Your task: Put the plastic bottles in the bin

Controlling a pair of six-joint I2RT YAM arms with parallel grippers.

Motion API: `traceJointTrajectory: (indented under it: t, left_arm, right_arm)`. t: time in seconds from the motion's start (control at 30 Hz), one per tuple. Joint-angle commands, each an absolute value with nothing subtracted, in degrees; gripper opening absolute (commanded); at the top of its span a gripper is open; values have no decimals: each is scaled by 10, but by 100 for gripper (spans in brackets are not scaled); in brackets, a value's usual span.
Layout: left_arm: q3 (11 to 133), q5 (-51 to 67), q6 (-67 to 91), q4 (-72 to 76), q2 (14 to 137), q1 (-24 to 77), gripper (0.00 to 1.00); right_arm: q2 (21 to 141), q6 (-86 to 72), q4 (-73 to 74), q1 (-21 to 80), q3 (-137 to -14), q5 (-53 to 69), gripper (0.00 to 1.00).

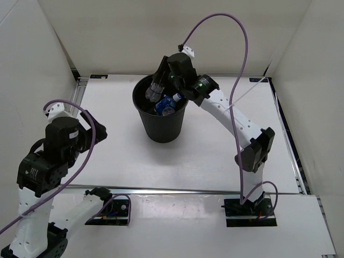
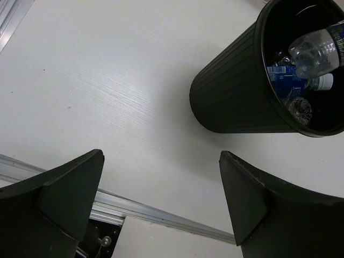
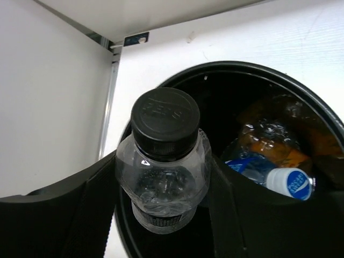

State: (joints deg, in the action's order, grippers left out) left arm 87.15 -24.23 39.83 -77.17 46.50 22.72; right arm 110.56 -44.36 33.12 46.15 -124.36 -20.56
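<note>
The bin (image 1: pixel 161 126) is standing upright on the white table (image 1: pixel 107 107), and it is holding several plastic bottles. The right gripper (image 3: pixel 164 180) is hovering over the bin's mouth, at the rim side nearest the back wall. Its two fingers are letting go of a clear black-capped bottle (image 3: pixel 161 156). That bottle is hanging inside the ring of the rim, cap towards the wrist camera.

Inside the bin, the right wrist view is showing a blue-labelled bottle (image 3: pixel 269 174) with a blue-and-white cap. It is lying against an orange bottle (image 3: pixel 279 142) deeper in the bin. From overhead the blue labels are showing below the gripper, but the orange bottle is not showing.

The left wrist view is looking at the bin from outside and showing its ribbed, tapered wall, which the other views are barely catching. Through the mouth it is showing a blue label, a white cap and a crumpled clear bottle (image 2: pixel 300 107) lying close to the near rim. A larger clear bottle near the far rim is being cut off by the frame edge, and I cannot tell whether it is the one being released.

The left gripper (image 2: pixel 161 156) is hanging well apart from the bin, on its left side. Its fingers are spread wide, with nothing but bare table between them.
</note>
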Motion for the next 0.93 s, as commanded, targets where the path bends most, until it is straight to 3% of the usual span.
traceJointTrajectory:
  t: [0.0, 0.07, 0.2, 0.47, 0.7, 0.9]
  left_arm:
    - [876, -236, 402, -818, 456, 225, 99]
    - [870, -236, 402, -818, 456, 225, 99]
    - [859, -247, 402, -818, 456, 225, 99]
    - [811, -292, 407, -813, 456, 225, 99]
    - [717, -310, 417, -760, 445, 225, 99]
    - [617, -360, 430, -682, 398, 225, 99]
  right_arm:
    - [1058, -417, 301, 460, -1217, -211, 67]
    - [1047, -417, 301, 460, -1204, -205, 82]
    - [1012, -406, 325, 460, -1195, -186, 100]
    - [902, -441, 470, 427, -1157, -135, 100]
    - [733, -393, 525, 371, -981, 1, 100]
    - [630, -409, 594, 324, -869, -3, 100]
